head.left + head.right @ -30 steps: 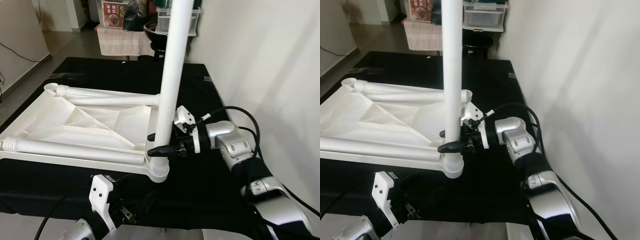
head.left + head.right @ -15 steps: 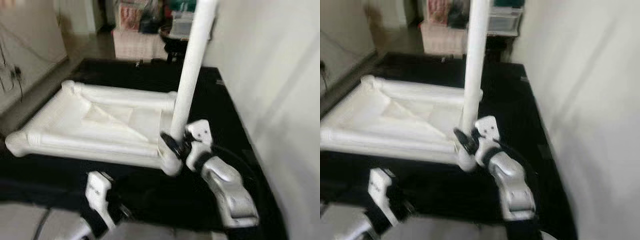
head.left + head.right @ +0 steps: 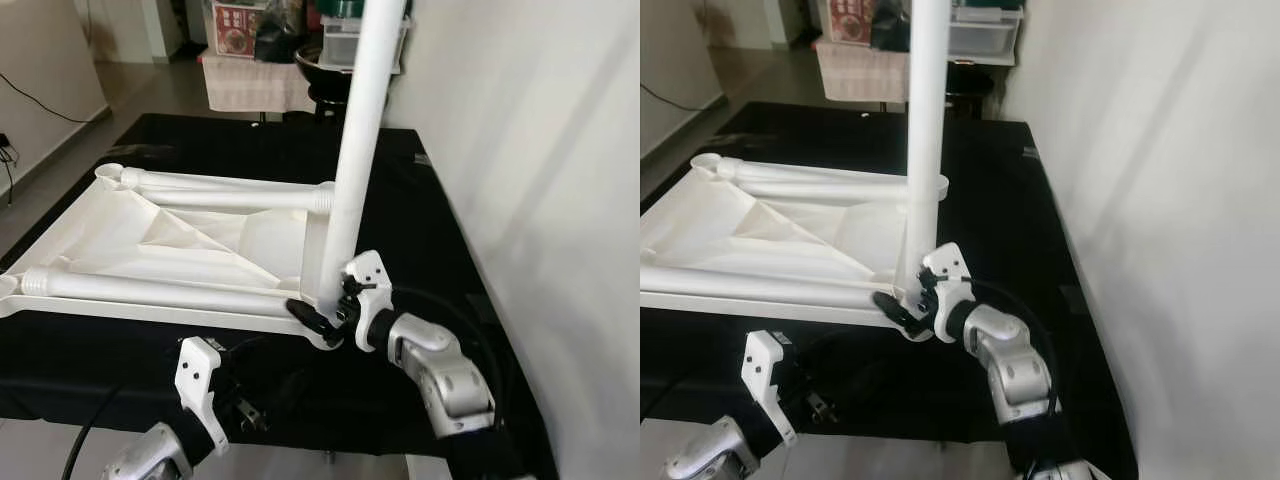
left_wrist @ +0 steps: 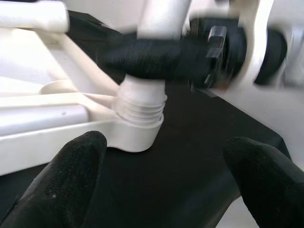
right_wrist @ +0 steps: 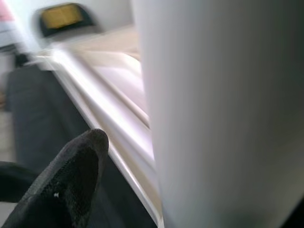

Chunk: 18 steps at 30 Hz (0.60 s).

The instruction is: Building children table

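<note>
The white plastic table top [image 3: 170, 240] lies upside down on a black surface. Three white legs lie along its far and near edges. A fourth white leg [image 3: 360, 150] stands nearly upright in the near right corner socket [image 4: 140, 126], leaning slightly. My right gripper [image 3: 320, 318] is open around the base of this leg, one black finger [image 5: 71, 185] beside the white tube [image 5: 223, 118]. My left gripper [image 4: 166, 190] hangs low before the near table edge, open, its two black fingertips [image 4: 71, 175] spread wide below the socket and holding nothing.
The black surface [image 3: 430, 200] reaches to a white wall [image 3: 540, 150] on the right. Boxes, a cloth-covered stand [image 3: 250, 80] and a dark bowl stand behind it. Bare floor with a cable [image 3: 50, 100] lies at the far left.
The camera shook and shifted. My right arm swung from the leg's right side round to its near side, open around the leg's base. The left gripper stays low in front.
</note>
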{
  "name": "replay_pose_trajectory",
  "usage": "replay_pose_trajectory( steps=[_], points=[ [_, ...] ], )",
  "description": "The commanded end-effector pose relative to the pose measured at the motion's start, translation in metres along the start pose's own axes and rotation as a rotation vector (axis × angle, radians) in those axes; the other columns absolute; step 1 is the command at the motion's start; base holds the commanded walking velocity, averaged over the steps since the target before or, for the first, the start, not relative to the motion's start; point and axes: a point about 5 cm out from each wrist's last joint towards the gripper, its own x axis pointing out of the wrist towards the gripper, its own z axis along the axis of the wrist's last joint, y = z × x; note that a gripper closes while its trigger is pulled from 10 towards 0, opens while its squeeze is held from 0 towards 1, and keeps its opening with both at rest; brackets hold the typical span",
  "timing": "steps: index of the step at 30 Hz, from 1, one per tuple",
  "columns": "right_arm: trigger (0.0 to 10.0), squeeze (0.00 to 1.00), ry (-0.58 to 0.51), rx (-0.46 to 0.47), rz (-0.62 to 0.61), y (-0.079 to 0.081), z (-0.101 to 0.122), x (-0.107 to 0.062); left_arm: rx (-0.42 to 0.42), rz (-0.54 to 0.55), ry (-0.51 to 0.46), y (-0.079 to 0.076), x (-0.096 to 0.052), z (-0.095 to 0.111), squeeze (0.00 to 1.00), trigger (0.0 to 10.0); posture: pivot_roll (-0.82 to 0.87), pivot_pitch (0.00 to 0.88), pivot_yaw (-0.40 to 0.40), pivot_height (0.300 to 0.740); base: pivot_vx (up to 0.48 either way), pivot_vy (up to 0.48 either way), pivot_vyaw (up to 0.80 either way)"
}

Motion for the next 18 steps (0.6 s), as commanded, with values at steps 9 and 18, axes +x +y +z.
replay_pose_trajectory(
  steps=[9,18],
  points=[
    [10.0,0.0,0.05,-0.187,0.4,-0.003,0.02,0.01,-0.006,0.006,0.005,-0.003,0.001,-0.006,0.0,10.0,-0.08,0.0,-0.109,0.74,0.0,0.0,0.0],
    [0.0,0.0,0.076,-0.199,0.455,-0.022,0.033,0.025,-0.008,0.009,0.003,-0.007,0.001,-0.007,0.0,10.0,-0.06,0.0,-0.119,0.74,0.0,0.0,0.0]
  ],
)
